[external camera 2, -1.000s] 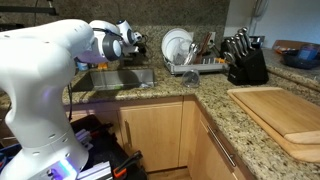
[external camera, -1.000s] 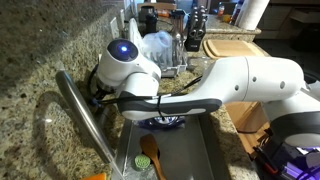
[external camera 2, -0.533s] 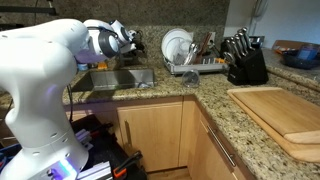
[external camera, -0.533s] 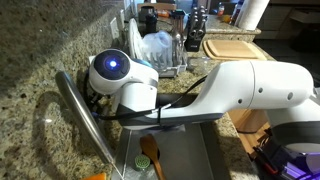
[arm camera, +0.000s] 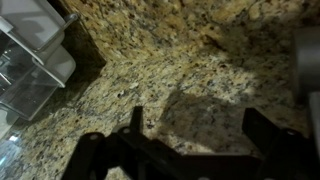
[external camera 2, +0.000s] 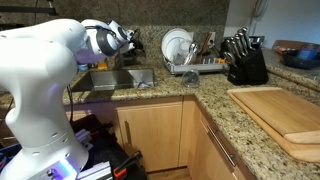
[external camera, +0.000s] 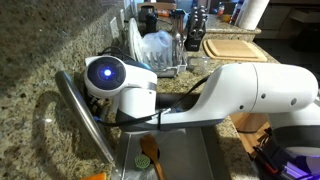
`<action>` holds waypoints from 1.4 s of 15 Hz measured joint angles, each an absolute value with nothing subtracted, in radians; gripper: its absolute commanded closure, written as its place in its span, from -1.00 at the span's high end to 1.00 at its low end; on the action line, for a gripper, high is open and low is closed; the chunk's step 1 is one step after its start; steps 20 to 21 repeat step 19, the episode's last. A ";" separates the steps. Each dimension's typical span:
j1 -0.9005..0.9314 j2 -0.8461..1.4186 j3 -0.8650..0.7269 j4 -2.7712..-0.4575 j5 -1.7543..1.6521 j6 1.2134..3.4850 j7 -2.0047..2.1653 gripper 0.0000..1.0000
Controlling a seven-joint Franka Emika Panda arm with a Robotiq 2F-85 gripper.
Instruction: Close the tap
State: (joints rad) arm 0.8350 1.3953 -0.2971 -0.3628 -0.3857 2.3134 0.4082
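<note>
The tap is a long brushed-steel spout that slants across the granite beside the sink in an exterior view. Its lever handle is hidden behind my arm. My gripper sits just right of the spout, mostly covered by the wrist with its blue light. It also shows in an exterior view, close to the backsplash above the sink. In the wrist view the gripper is open, its two dark fingers spread over bare granite with nothing between them. A grey steel strip at the right border may be the tap.
The sink holds a wooden spoon and a green scrubber. A dish rack with plates stands behind it and shows in the wrist view. A knife block and a wooden cutting board are on the counter.
My wrist has turned a little beside the tap's spout. The tap itself has not visibly moved.
</note>
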 measured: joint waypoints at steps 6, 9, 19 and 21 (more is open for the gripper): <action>0.848 1.395 -0.324 -0.365 -0.394 2.304 0.432 1.00; 0.851 1.395 -0.329 -0.365 -0.399 2.302 0.440 1.00; 0.872 1.399 -0.372 -0.370 -0.443 2.288 0.507 1.00; 0.872 1.399 -0.372 -0.370 -0.443 2.288 0.507 1.00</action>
